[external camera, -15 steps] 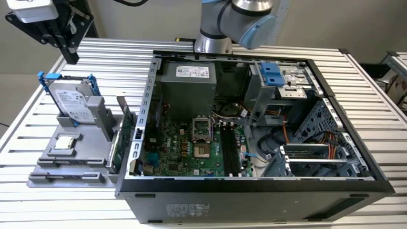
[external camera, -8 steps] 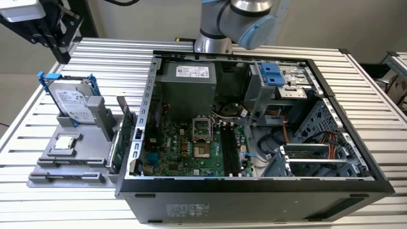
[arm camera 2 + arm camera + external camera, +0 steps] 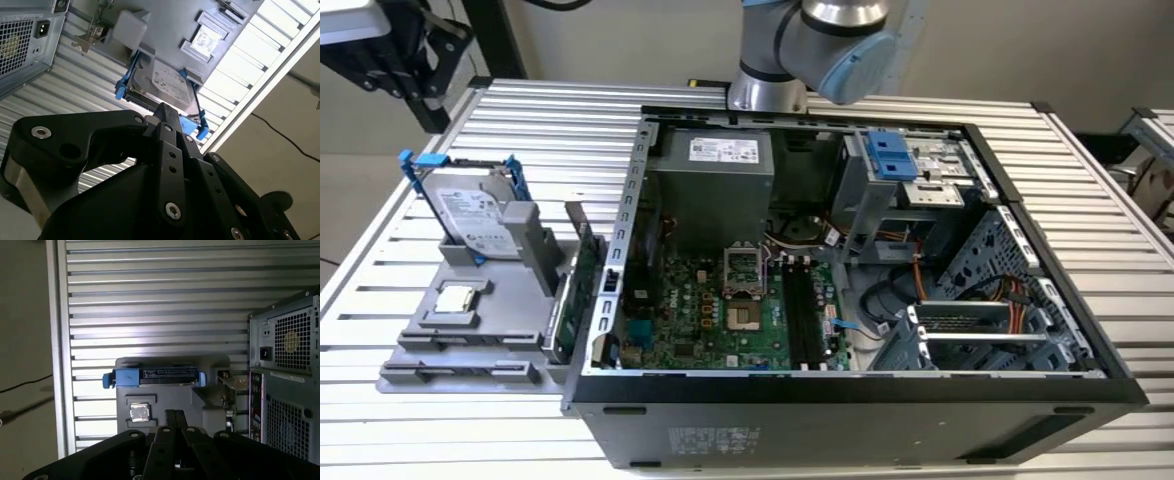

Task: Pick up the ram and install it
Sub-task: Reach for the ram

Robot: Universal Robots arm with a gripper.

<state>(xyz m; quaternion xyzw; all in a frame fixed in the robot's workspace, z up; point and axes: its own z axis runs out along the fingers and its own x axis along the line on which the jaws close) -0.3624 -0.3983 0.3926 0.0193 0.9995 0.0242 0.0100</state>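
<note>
My gripper [image 3: 398, 48] hangs high above the table's far corner on the exterior view's left, well away from the case. In both wrist views its black fingers [image 3: 170, 414] lie together with nothing between them, so the gripper [image 3: 162, 109] is shut and empty. Below it the grey holder [image 3: 467, 330] stands beside the open computer case [image 3: 854, 400]. Thin boards stand on edge in the holder's slots against the case wall. The dark stick [image 3: 604, 295] looks like the ram, though I cannot tell for sure. The motherboard's long black memory slots [image 3: 803, 312] lie inside the case.
The holder also carries a hard drive in a blue bracket [image 3: 470, 210] and a square processor chip [image 3: 458, 298]. The arm's base [image 3: 767, 85] rises behind the case. Power supply [image 3: 714, 175] and drive cage [image 3: 907, 165] fill the case's far side. Slatted table [image 3: 414, 420] surrounds everything.
</note>
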